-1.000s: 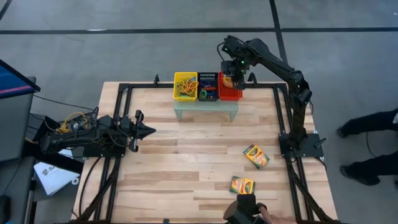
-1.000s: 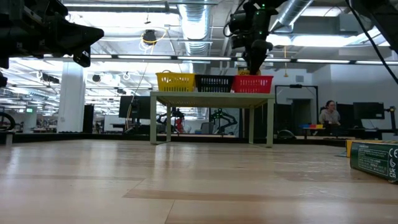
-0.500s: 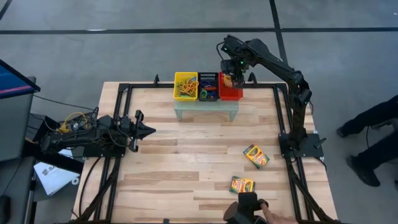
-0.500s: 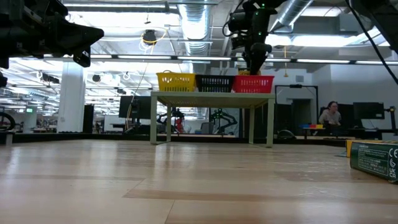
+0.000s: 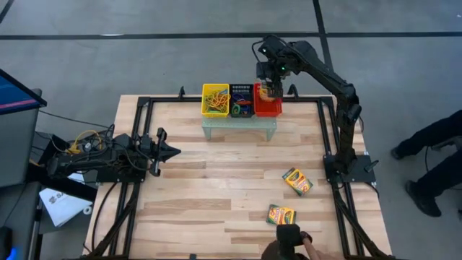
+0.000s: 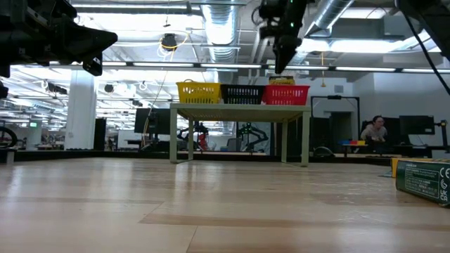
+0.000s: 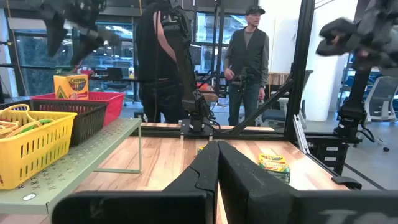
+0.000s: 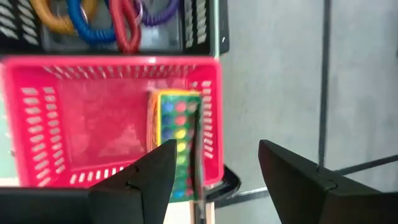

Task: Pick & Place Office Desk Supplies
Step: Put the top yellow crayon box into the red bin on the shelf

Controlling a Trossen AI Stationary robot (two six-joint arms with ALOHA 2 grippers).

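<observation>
**A:** Starting at the near edge, what lay on your table (image 5: pixel 216 180)?

**B:** At about five o'clock on the wood you had one crayon box (image 5: pixel 281 214) lying flat, with a person's hand (image 5: pixel 289 238) just beyond the edge at six o'clock. A second crayon box (image 5: pixel 297 181) lay a little farther in, near four o'clock, apart from the first. From table height only its end (image 6: pixel 422 176) showed at the right border.

**A:** And your left arm?

**B:** Your left gripper (image 5: pixel 164 151) waited at nine o'clock, well above the wood, its jaws pressed together and holding nothing; its own camera showed the two fingers (image 7: pixel 214 167) meeting in a point.

**A:** Farther back?

**B:** At twelve o'clock a small green stand (image 5: pixel 239 124) carried three baskets in a row. The yellow basket (image 5: pixel 214 99) held orange and yellow rubber bands (image 5: pixel 219 100), the black basket (image 5: pixel 240 99) held blue, red, purple and green ones (image 8: pixel 106 17), and the red basket (image 5: pixel 266 107) held the third crayon box (image 8: pixel 175 137), leaning on edge against the far end wall.

**A:** And your right arm?

**B:** Your right gripper (image 5: pixel 270 81) hung above the red basket's far end, jaws spread and empty, only just above the box in the level view (image 6: pixel 284 43).
</observation>
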